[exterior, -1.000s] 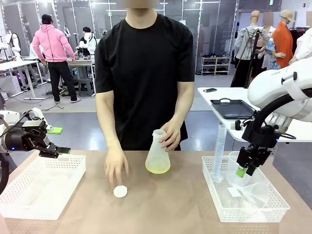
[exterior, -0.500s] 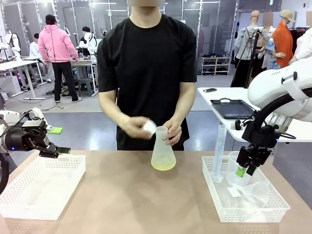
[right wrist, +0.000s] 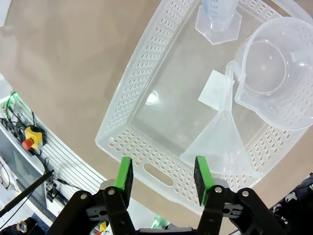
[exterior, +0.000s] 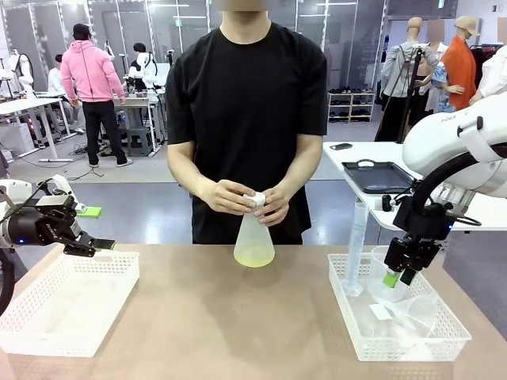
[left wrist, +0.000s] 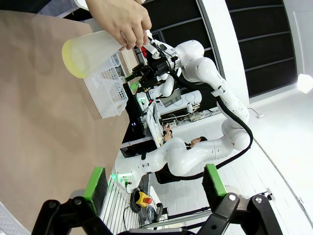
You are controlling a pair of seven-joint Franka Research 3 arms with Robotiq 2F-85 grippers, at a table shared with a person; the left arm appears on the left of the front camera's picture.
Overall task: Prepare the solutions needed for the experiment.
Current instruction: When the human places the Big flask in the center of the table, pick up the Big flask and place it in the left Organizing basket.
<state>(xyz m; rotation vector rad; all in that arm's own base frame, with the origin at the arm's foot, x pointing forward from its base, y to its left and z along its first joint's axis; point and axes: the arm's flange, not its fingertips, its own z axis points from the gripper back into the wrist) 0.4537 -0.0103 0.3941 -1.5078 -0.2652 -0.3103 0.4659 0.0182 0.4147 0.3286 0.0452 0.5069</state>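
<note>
The solutions are a shallow layer of pale yellow liquid (exterior: 253,256) in the bottom of a frosted conical flask (exterior: 253,236) at the far middle of the table. The person's two hands hold its neck and press a small white cap (exterior: 257,199) onto the mouth. In the left wrist view the flask (left wrist: 95,49) lies sideways under a hand (left wrist: 120,19). My left gripper (exterior: 95,244) (left wrist: 154,186) is open and holds nothing, at the far edge of the left basket. My right gripper (exterior: 398,277) (right wrist: 163,181) is open and hangs over the right basket.
A white basket (exterior: 47,317) sits at the front left. The right basket (exterior: 348,313) (right wrist: 132,98) holds a tall graduated cylinder (exterior: 356,245), a clear beaker (right wrist: 274,83), a funnel (right wrist: 220,142) and a small white square (right wrist: 214,90). Bare brown tabletop (exterior: 238,324) lies between the baskets.
The person picked the white cap up off the table and brought it onto the flask's mouth, shifting the flask slightly. Neither arm has moved.
</note>
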